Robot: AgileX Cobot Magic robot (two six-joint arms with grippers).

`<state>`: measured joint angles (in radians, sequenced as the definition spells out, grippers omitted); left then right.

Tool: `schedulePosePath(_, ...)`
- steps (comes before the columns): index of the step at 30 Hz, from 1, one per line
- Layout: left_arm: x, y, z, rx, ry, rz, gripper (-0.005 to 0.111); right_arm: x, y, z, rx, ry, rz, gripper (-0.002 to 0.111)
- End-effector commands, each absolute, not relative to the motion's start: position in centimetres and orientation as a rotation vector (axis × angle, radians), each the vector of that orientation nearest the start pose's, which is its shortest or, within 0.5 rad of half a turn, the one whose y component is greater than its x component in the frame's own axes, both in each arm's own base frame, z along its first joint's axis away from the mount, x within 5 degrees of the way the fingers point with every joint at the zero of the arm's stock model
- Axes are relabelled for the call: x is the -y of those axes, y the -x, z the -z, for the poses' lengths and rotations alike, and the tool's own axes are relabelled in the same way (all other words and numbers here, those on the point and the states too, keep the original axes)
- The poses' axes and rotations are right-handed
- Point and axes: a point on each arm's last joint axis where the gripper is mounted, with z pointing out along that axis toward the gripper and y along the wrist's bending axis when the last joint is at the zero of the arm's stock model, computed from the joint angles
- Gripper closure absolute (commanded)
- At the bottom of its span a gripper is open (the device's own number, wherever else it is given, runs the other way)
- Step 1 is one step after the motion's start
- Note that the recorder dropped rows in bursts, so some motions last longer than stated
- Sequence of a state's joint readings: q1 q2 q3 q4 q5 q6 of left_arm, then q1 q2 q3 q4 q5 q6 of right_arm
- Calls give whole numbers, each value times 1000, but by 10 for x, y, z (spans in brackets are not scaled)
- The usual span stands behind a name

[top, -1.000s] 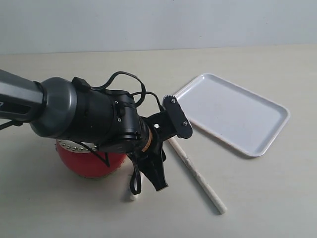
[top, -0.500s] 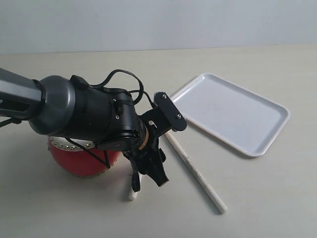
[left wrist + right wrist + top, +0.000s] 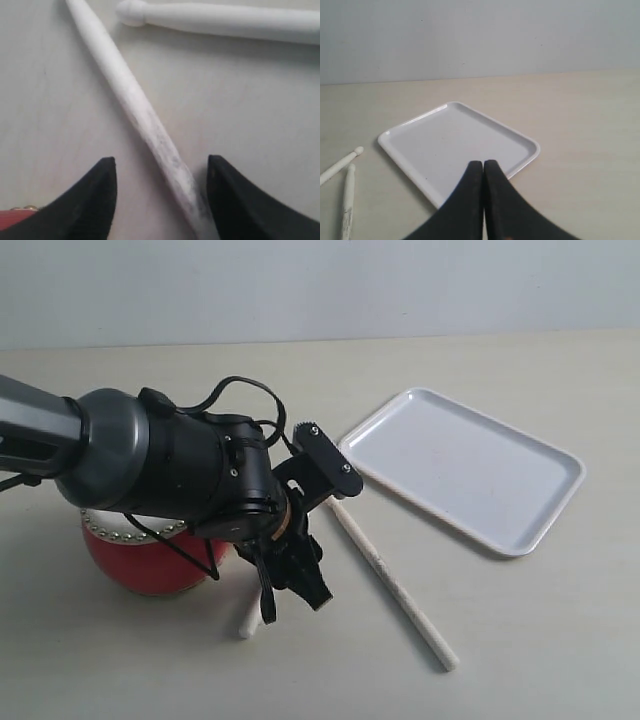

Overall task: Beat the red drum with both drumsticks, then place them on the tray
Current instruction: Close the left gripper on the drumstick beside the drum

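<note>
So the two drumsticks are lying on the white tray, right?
No. The drumsticks lie on the table, not on the white tray: one beside the tray, the other by the red drum. The exterior view shows it.

- Bright, soft, even light fills all three views; the pale table (image 3: 560,640) is evenly lit.
- Faint, diffuse shadows lie under the left arm (image 3: 150,465) and along the near rim of the tray (image 3: 470,465).
- Left wrist view: the drumsticks (image 3: 135,105) look soft-edged, and the dark jaws are blurred.
- Right wrist view: the jaws are a blurred black silhouette, and the tray is sharper.
</note>
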<state>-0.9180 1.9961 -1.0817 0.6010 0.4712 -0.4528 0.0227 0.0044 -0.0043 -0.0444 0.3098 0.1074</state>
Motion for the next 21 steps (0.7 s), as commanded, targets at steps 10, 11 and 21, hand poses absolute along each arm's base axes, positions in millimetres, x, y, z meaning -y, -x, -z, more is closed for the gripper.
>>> schedulePosePath(10, 274, -239, -110, -2533, -1137, -118, 87, 0, -54, -186, -1788, -47, -40, 108)
schedulePosePath(11, 274, -239, -110, -2533, -1139, -117, 87, 0, -54, -186, -1788, -47, -40, 108)
schedulePosePath(21, 268, -245, -107, -2629, -1009, -52, 89, 0, -54, -186, -1788, -47, -40, 108)
